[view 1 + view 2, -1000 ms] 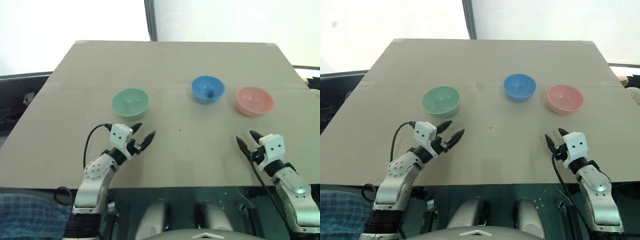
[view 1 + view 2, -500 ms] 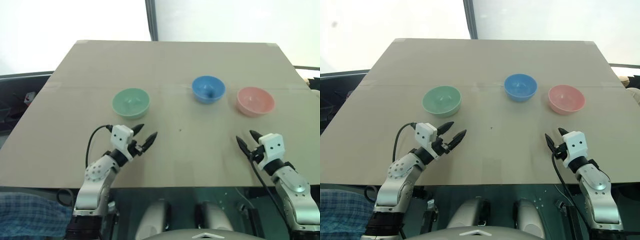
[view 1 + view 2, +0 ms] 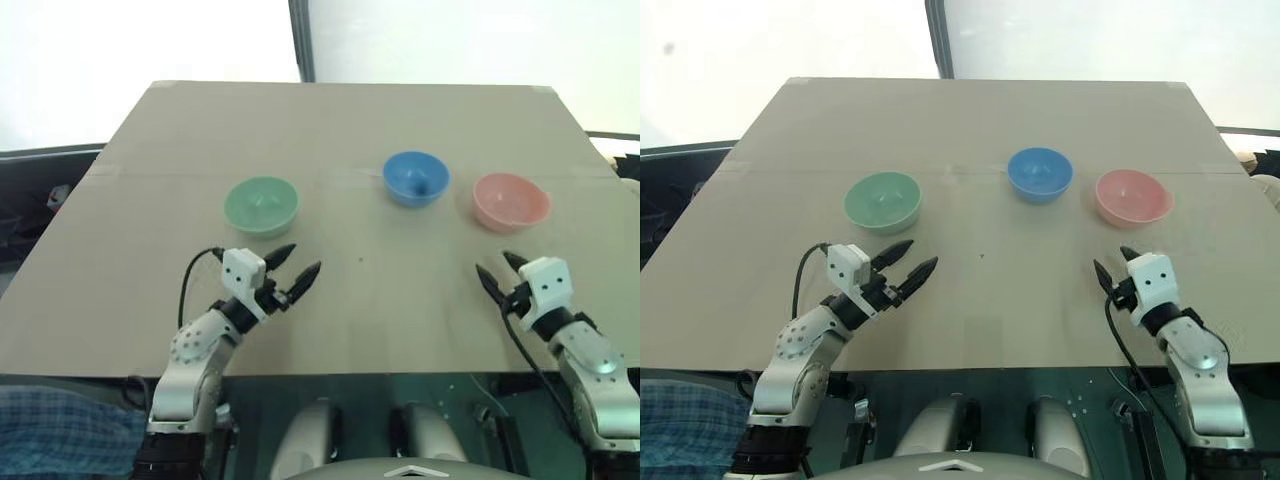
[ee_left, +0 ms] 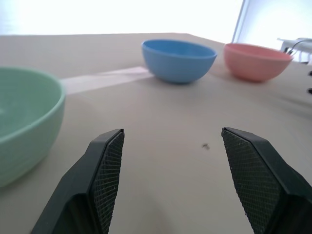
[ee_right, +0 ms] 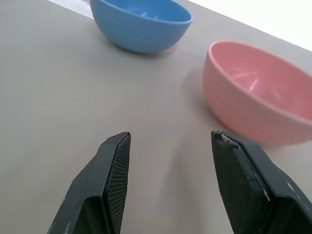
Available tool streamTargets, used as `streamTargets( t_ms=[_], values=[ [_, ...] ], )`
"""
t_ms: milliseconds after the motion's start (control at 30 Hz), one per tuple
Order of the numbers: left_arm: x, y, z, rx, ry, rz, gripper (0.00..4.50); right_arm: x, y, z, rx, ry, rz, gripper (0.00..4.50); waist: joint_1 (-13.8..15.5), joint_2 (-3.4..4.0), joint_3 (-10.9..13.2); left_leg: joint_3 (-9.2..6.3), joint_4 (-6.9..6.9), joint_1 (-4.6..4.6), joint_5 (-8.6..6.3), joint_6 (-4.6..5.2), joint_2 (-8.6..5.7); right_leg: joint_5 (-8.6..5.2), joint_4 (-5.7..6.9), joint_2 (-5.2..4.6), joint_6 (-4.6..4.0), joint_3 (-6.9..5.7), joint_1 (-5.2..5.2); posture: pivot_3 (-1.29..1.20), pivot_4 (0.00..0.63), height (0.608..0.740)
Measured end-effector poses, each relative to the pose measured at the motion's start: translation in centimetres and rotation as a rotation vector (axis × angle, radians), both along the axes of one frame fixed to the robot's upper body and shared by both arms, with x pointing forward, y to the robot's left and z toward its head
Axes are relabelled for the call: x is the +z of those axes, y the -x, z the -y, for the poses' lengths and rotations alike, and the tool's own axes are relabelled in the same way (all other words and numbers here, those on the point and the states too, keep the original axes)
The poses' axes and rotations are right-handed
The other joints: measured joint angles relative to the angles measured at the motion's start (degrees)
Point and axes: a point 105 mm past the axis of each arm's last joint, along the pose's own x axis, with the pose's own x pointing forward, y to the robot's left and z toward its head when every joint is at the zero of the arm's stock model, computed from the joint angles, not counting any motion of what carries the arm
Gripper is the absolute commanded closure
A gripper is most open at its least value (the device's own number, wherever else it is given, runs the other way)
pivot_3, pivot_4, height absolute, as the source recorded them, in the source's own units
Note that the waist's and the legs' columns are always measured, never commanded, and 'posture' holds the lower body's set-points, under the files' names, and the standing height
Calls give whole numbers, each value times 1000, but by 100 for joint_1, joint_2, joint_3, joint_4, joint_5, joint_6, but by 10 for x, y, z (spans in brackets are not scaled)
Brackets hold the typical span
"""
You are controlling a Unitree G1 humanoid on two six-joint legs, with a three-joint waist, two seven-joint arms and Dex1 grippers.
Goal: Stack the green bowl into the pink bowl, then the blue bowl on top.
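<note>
1. Three bowls sit apart across the middle of the surface (image 3: 400, 300): green bowl (image 3: 261, 205) toward the left edge, blue bowl (image 3: 416, 178) centre-right, pink bowl (image 3: 511, 201) toward the right edge.
2. Left claw (image 3: 297, 269) gapes empty just near-side of green; right claw (image 3: 500, 270) spread, empty, near pink.
3. Nothing stacked yet: next, right claw must reach and pinch pink's rim.

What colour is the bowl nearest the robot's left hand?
Pale mint green; the green bowl shows best in the left eye view.
</note>
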Motion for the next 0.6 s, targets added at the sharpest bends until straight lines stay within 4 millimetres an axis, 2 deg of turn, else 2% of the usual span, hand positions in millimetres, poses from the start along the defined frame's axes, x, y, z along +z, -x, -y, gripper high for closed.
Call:
streamTargets(
  t_ms=[100,167,333,400,500,600],
  values=[
    [7,5,5,-67,56,2,1121,4,-9,1,24,109,-36,1760,-4,1,1,0,0,-1,5,-7,0,0,0,2,0,0,2,0,150,740],
    [10,8,7,-102,78,7,1121,15,-17,-1,36,148,-17,1760,-13,2,1,1,1,-1,5,-6,0,0,0,4,0,0,2,0,150,740],
    [16,13,16,-195,120,17,1121,60,-52,-10,80,270,81,1760,1,1,1,0,5,-1,9,-13,-2,0,0,7,0,-2,5,0,150,740],
    [17,14,18,-215,120,19,1121,69,-61,-12,95,290,90,1760,18,-1,2,-1,3,-4,11,-16,-2,0,-5,7,0,-4,5,0,150,740],
    [19,14,21,-228,119,27,1121,65,-71,-13,117,303,45,1760,10,-1,2,-1,3,-8,10,-14,-3,0,-12,7,0,-4,5,0,150,740],
    [20,14,23,-236,118,31,1121,45,-80,-8,131,301,-77,1760,3,-1,3,0,4,-8,10,-13,-4,0,-13,6,1,-4,6,0,150,740]
  ],
)
